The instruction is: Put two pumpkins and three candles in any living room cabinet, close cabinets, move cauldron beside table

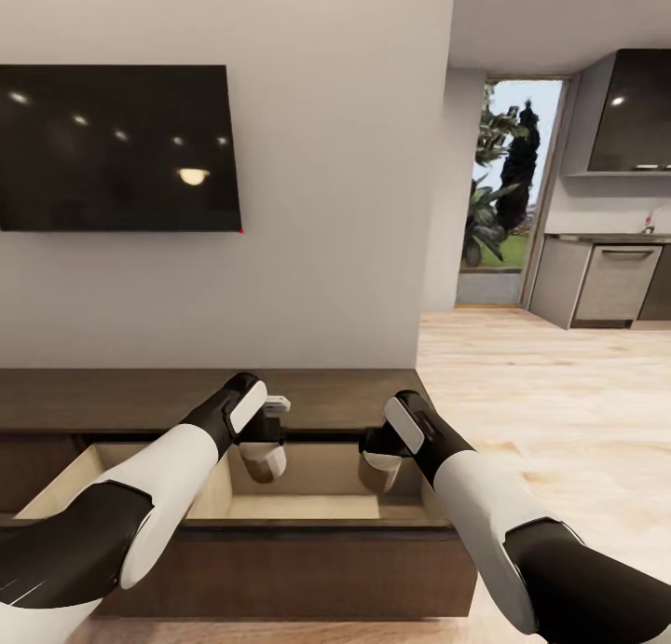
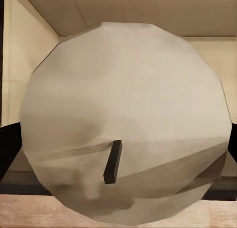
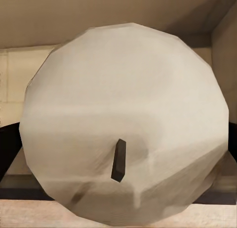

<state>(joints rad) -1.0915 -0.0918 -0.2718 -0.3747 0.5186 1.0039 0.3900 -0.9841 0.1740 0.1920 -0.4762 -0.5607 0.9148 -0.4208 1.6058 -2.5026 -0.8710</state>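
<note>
- Overhead, from the head camera: both arms reach into the open drawer [image 1: 308,506] of the long dark-wood cabinet [image 1: 112,397] under a wall-mounted television [image 1: 116,147]. The left gripper [image 1: 261,459] holds a beige candle [image 1: 259,464] above the pale drawer floor; the right gripper [image 1: 380,470] holds a second candle [image 1: 377,474] just above the same floor, nearer the drawer's right end. The two candles hang well apart. A kitchen and a glass door lie beyond, to the right.
- Left wrist camera: the candle's round top [image 2: 126,119], with its dark wick [image 2: 112,162], faces the lens, clamped between dark fingers [image 2: 9,146] at either edge. Pale drawer walls [image 2: 29,55] stand behind it.
- Right wrist camera: the other candle's top [image 3: 126,119] and short wick [image 3: 118,160] face the lens, gripped likewise by dark fingers [image 3: 10,149] at its sides, with the drawer's pale interior [image 3: 22,74] behind.
- Progress, as a judgement: two candles are poised inside the drawer but not yet released. No pumpkin or other candle can be seen in the visible part of the drawer, so the third candle and both pumpkins appear still to be stowed. The drawer remains to be shut, and the cauldron has yet to be set beside the table.
</note>
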